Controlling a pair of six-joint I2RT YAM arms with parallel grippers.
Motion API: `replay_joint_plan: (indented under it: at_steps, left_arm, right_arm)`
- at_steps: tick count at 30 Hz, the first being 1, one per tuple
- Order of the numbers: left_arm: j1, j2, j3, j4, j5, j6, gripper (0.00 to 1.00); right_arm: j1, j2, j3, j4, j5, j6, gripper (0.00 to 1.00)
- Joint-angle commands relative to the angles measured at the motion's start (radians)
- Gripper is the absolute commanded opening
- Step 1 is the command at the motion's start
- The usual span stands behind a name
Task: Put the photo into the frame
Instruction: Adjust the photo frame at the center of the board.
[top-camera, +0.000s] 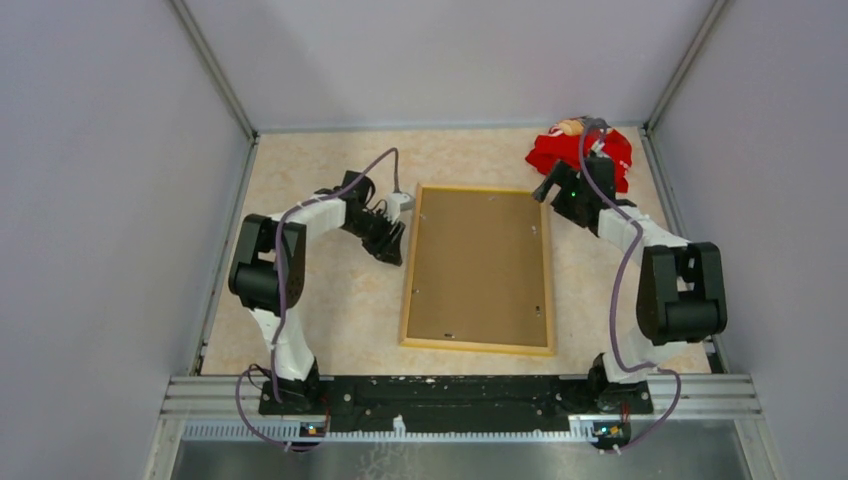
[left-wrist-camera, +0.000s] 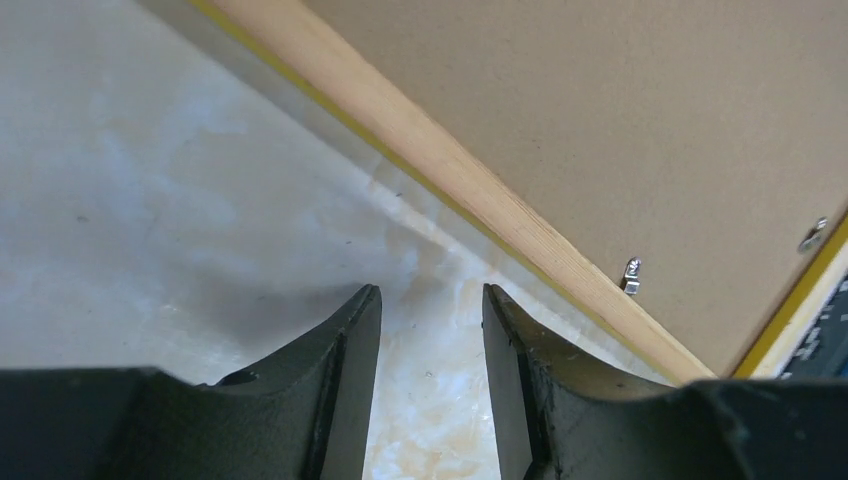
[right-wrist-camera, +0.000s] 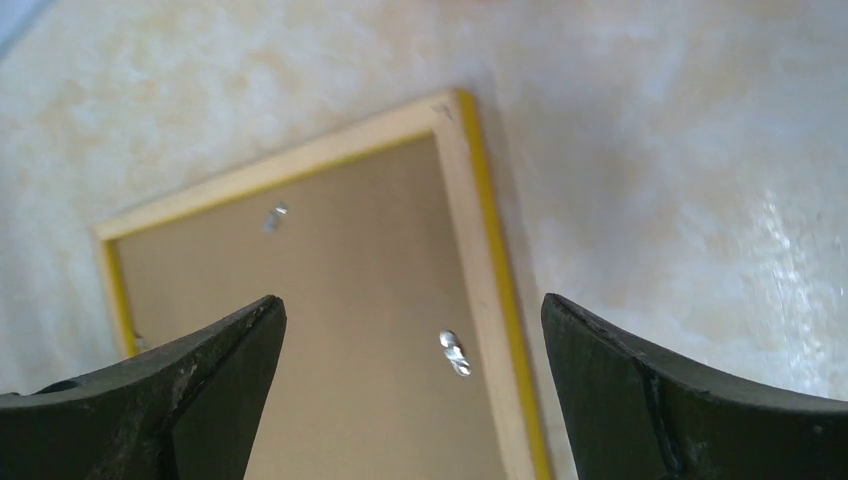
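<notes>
The frame (top-camera: 477, 347) is lying face down at centre, the photo out of sight
The brown backing board (top-camera: 480, 265) is sitting inside it, so the photo may be lying beneath, though that cannot be told. The left gripper (top-camera: 392, 240), jaws apart, and the right gripper (top-camera: 548, 190), jaws spread wide, are hovering empty at its left rail and upper right corner.

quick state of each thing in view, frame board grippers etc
thin rectangular wooden frame with yellow front: lying flat, back up
plain brown backing board: seated in the frame
left gripper: open, empty, beside the frame's left rail
right gripper: wide open, empty, above the frame's far right corner
red cloth: crumpled, far right
photo: not in view
</notes>
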Motion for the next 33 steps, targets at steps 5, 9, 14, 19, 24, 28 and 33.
replay_joint_plan:
  at_steps: [5,9,14,19,24,28,33]
  left_arm:
    - [-0.112,-0.120,-0.091,0.033,-0.129,0.119,0.49]
    - [-0.130,-0.139,-0.114,0.017,-0.147,0.142,0.49]
    - [-0.144,-0.158,-0.122,0.006,-0.150,0.128,0.49]
    - [-0.160,-0.194,-0.129,-0.012,-0.131,0.123,0.50]
    - [-0.174,-0.200,-0.169,-0.052,-0.111,0.130,0.50]
    - [-0.174,-0.220,-0.130,-0.198,-0.055,0.196,0.55]
    - [-0.150,-0.274,-0.005,-0.421,0.011,0.345,0.60]
  right_arm:
    - [0.005,0.110,-0.037,0.020,-0.050,0.035,0.99]
    - [0.059,0.188,0.005,0.087,-0.110,0.042,0.99]
    - [0.182,0.343,0.206,-0.005,-0.128,0.032,0.99]
    - [0.342,0.549,0.569,-0.139,-0.185,0.036,0.99]
    - [0.448,0.767,0.946,-0.317,-0.191,0.009,0.99]
    - [0.438,0.759,1.076,-0.397,-0.144,-0.023,0.99]
    - [0.386,0.551,0.961,-0.425,-0.079,-0.066,0.99]
